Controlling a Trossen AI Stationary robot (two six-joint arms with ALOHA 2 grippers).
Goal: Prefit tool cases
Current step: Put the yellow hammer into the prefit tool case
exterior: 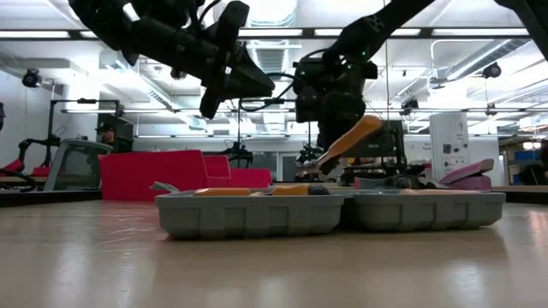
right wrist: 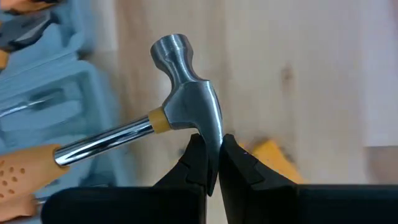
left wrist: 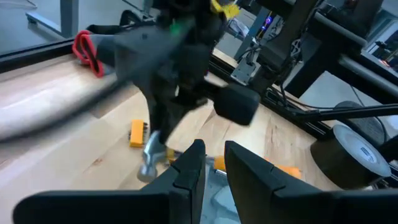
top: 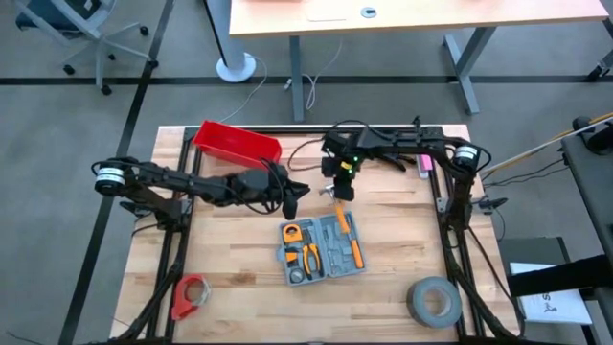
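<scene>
Wooden tabletop [top: 239, 278]: light butcher-block surface carrying all items.

Red plastic bin [top: 237, 143]: near the far edge, toward the far-left corner, set at a slant.

Left arm: reaches in from the left edge across the middle of the tabletop. Left gripper [top: 291, 201] hovers above the wood just beyond the case's far-left corner; in its own wrist view the fingers [left wrist: 189, 174] stand a narrow gap apart with nothing between them.

Right arm: runs along the far edge from the right side. Right gripper [top: 342, 192] hangs over the wood just beyond the case's far edge, jaws clenched on the steel claw of a hammer.

Tool case [top: 321, 249]: grey-blue hinged case, lying open and flat at the centre of the tabletop, slightly toward the near edge. Moulded recesses hold orange-handled tools, among them pliers [top: 308, 257]; in the low view both halves sit level on the wood.

Grey tape roll [top: 434, 301]: lying flat near the near-right corner.

Red tape dispenser [top: 191, 295]: near the near-left corner.

Hammer [right wrist: 168, 115]: steel head, chrome shaft, orange grip; lifted clear of the tabletop, head lowest in the low view, its grip slanting up over the case.

Small orange block [left wrist: 137, 133]: on bare wood below the hammer head, beyond the case.

Pink object [top: 423, 165]: at the far edge, beside the right arm.
</scene>
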